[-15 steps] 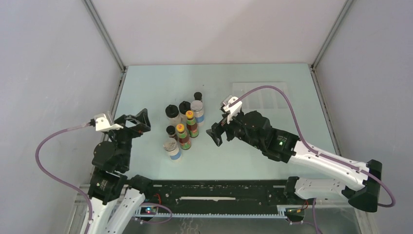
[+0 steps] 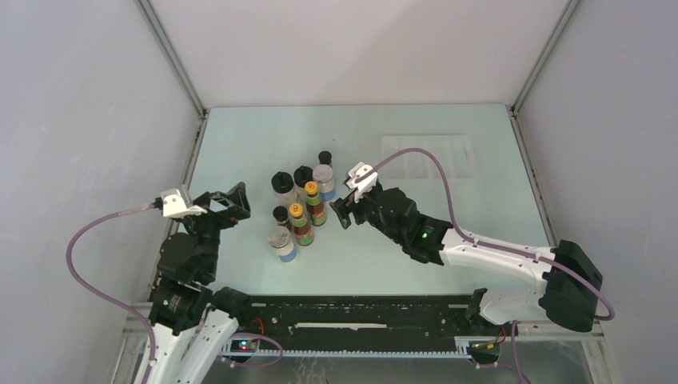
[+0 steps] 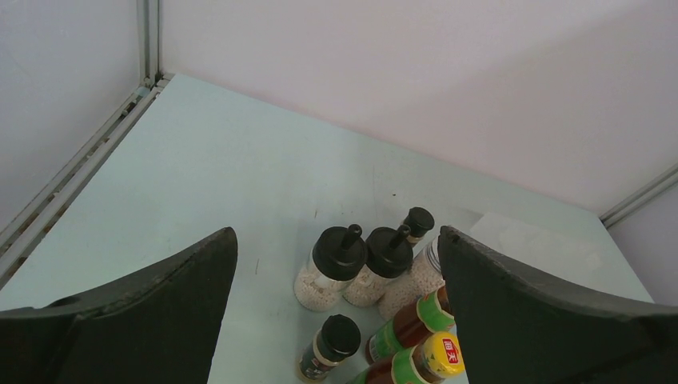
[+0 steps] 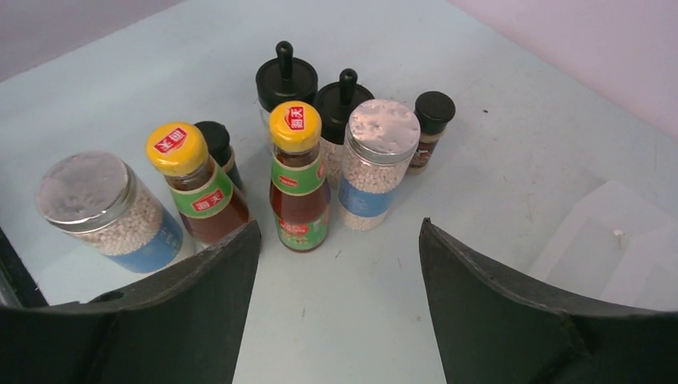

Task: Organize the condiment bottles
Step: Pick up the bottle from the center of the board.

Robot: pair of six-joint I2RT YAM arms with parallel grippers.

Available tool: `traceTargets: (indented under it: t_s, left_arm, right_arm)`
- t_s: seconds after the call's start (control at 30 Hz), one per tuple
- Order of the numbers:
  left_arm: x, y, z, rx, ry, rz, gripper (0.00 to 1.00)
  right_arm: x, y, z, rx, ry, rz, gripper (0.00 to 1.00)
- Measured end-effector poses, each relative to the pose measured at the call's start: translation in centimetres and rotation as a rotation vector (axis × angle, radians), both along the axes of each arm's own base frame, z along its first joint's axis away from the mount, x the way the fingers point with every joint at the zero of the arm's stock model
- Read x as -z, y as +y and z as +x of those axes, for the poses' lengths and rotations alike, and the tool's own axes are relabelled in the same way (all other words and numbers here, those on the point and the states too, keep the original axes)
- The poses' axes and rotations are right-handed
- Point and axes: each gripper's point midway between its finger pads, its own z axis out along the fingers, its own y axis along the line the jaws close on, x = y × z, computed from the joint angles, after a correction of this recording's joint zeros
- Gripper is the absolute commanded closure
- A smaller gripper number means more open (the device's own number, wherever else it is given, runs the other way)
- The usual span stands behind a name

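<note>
Eight condiment bottles stand in a tight cluster on the table. Two red sauce bottles (image 2: 313, 200) (image 2: 300, 222) with yellow caps are in the middle. A grey-lidded blue-labelled jar (image 2: 323, 180) is behind them and another (image 2: 281, 242) is in front. Two black-lidded pale jars (image 2: 282, 186) (image 2: 302, 178) and two tiny dark jars (image 2: 325, 158) (image 2: 280, 214) complete it. My right gripper (image 2: 344, 212) is open and empty just right of the cluster, facing a red bottle (image 4: 299, 172). My left gripper (image 2: 232, 204) is open and empty left of the cluster, facing the black-lidded jars (image 3: 336, 264).
A clear plastic tray (image 2: 428, 156) lies flat at the back right, also showing in the right wrist view (image 4: 616, 232). Grey walls and metal frame rails (image 2: 192, 144) bound the table on the left, back and right.
My right gripper has moved left and closer to the bottle cluster. My left gripper has shifted slightly. The bottles have not moved.
</note>
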Motion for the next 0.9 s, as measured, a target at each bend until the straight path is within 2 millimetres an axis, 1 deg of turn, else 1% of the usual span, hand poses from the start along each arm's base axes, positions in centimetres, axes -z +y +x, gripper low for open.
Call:
traceTargets:
  t_s: [0.13,0.2,0.27,0.37,0.5,0.6,0.73,0.9]
  left_arm:
    - [-0.2,0.0,-0.1,0.000,-0.012,-0.004,0.00]
    - [-0.2,0.1,-0.1,0.000,-0.013,-0.004,0.00]
    - [-0.2,0.1,-0.1,-0.001,-0.013,-0.004,0.00]
    - [-0.2,0.1,-0.1,-0.001,-0.013,-0.004,0.00]
    - [-0.2,0.1,-0.1,-0.001,-0.013,-0.004,0.00]
    - [-0.2,0.1,-0.1,-0.002,-0.015,-0.005,0.00]
    - [0.5,0.0,0.2,-0.002,-0.002,0.001,0.00]
    - [0.6,0.0,0.2,-0.002,-0.001,0.001,0.00]
  right_arm:
    - [1.1,-0.3,0.7,-0.001,-0.032,0.068,0.21]
    - [0.8,-0.3,1.2,-0.003,-0.043,0.101,0.21]
    - [0.2,0.3,1.3,-0.023,-0.054,0.138,0.19]
    - [-0.4,1.4,0.8,-0.080,-0.055,0.180,0.17]
    - [-0.6,3.0,-0.1,-0.162,-0.039,0.198,0.16]
    - [-0.4,4.2,-1.1,-0.223,-0.020,0.207,0.16]
    - [0.1,5.2,-2.0,-0.277,0.003,0.206,0.16]
    - [0.8,5.9,-2.5,-0.314,0.021,0.201,0.16]
